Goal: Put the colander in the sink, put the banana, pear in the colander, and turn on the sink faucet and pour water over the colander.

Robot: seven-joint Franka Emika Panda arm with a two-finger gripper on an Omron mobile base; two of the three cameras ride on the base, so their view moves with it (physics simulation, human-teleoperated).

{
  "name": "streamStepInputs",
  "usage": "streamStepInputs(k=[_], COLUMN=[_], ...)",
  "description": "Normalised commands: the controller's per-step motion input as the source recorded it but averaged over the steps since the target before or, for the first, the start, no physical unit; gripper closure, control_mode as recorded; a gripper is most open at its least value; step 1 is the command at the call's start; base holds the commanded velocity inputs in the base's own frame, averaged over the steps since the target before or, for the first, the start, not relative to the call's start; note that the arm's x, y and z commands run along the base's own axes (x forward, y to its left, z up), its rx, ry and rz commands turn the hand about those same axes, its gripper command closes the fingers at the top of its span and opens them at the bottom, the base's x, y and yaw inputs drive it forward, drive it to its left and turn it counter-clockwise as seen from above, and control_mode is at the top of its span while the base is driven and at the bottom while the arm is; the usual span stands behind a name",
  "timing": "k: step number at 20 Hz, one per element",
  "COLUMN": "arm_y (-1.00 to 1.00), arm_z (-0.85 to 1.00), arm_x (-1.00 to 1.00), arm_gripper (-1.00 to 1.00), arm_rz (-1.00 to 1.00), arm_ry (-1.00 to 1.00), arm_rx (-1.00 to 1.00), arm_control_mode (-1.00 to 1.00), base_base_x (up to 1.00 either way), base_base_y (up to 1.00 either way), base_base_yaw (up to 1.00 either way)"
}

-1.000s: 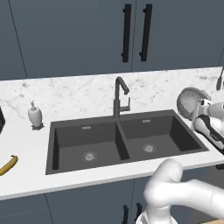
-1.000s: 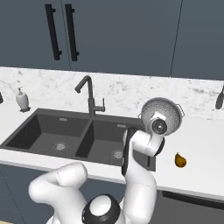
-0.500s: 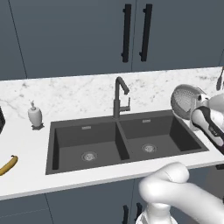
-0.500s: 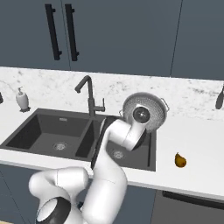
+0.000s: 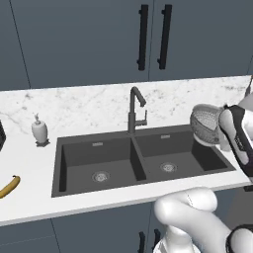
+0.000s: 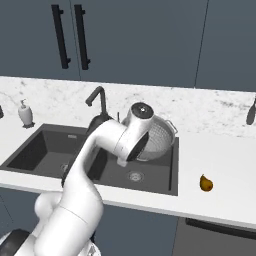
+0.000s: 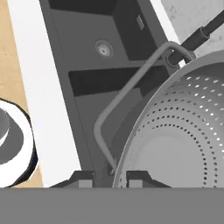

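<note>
- Tool (image 7: pixel 109 177), bottom centre of the hand view: two dark tips clamped on the handle side of the perforated silver-grey metal colander (image 7: pixel 175 135), which fills the lower right there.
- Colander is carried tilted, pale inside facing the camera in the left base view (image 5: pixel 206 124), centre right; in the right base view (image 6: pixel 157 137) it sits mid-frame, partly behind the wrist.
- It hangs above the right-hand basin of the dark charcoal double-basin sink (image 5: pixel 118 143), not yet resting on the floor of the basin.
- Step in hand, as I read it: set the colander down in that basin. Level it first so the opening faces up, then lower straight, staying off the centre divider and the rim.
- Tall dark-grey faucet with bent spout (image 5: pixel 134 109) stands behind the divider, near the colander; keep the bowl within reach of the spout but don't knock it.
- Release only once the base rests on the sink floor, else it may roll.
- Slim curved yellow banana (image 5: pixel 9 187) lies on the white marbled surface (image 5: pixel 84 106), far left edge of the left base view.
- Small golden-brown pear (image 6: pixel 205 183) sits on the surface, lower right of the right base view.
</note>
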Motion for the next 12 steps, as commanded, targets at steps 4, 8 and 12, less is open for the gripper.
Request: streamStepInputs(k=[4, 8, 12], arm_y=[1.00, 1.00, 1.00], arm_z=[-0.04, 0.27, 0.49], arm_x=[-0.94, -0.38, -0.18], arm_gripper=[1.00, 1.00, 1.00], arm_rz=[0.00, 0.00, 0.00], arm_ry=[-0.42, -0.14, 0.07], arm_rx=[-0.01, 0.00, -0.03], arm_control_mode=[-1.00, -1.00, -1.00], base_base_x=[0.00, 0.00, 0.00], base_base_y=[0.00, 0.00, 0.00], base_base_yaw=[0.00, 0.00, 0.00])
